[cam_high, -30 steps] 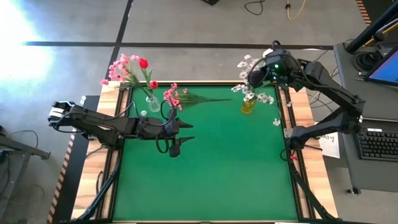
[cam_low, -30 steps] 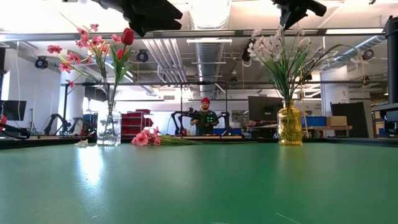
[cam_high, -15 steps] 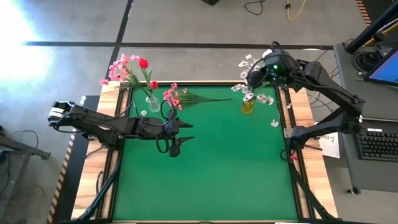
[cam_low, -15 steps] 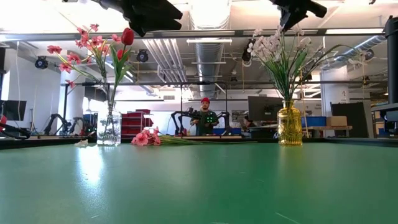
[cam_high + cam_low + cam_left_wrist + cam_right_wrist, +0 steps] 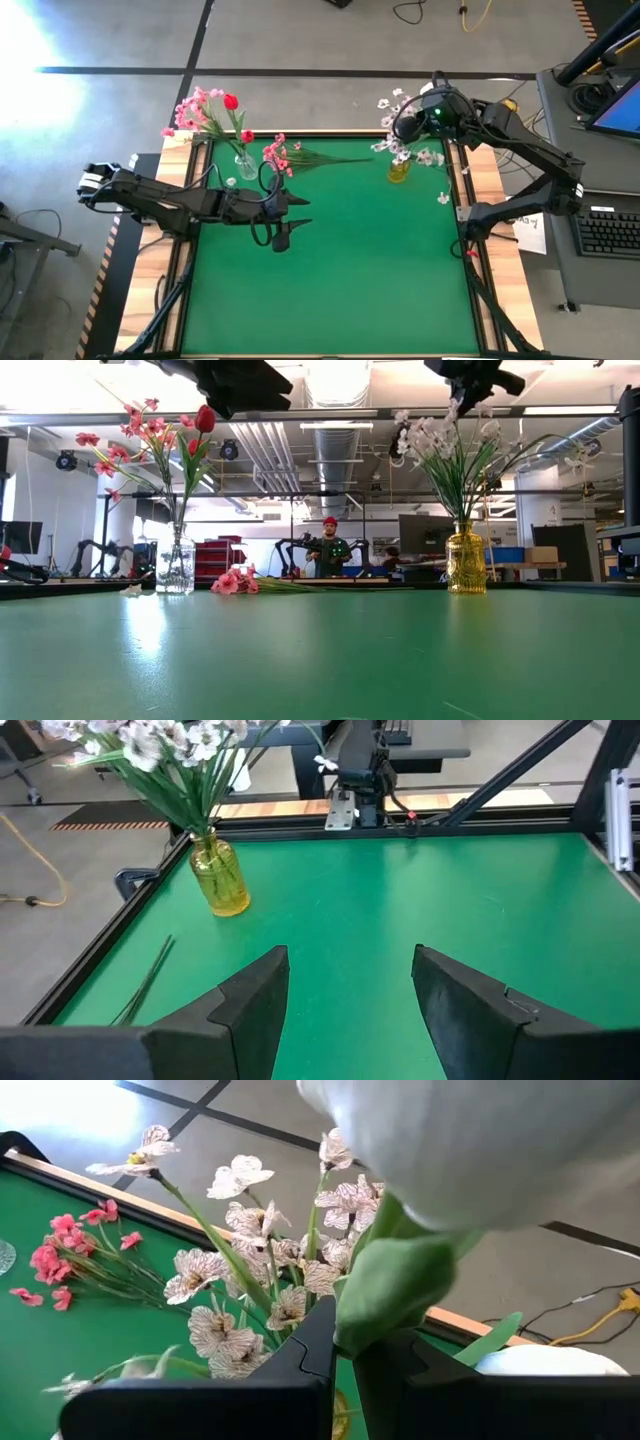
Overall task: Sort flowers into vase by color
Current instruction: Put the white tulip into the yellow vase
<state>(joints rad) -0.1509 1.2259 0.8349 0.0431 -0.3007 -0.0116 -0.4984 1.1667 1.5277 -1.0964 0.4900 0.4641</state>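
The green surface [image 5: 330,270] carries a clear vase [image 5: 245,166] of red and pink flowers [image 5: 205,110] far left, a yellow vase [image 5: 398,171] far right. The left pincer [image 5: 292,215] hovers released near the lying pink spray [image 5: 278,153]. The right pincer [image 5: 345,1345] clenches a white tulip [image 5: 470,1140] over the yellow vase's white sprays [image 5: 250,1280].

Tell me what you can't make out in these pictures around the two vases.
- High view: the right gripper jaws, lost among the white flowers over the yellow vase.
- Low view: both arms cut off by the top edge.
- Right wrist view: a white tulip bud, too close, blocks much.
- High view: the clear vase, too small to detail.
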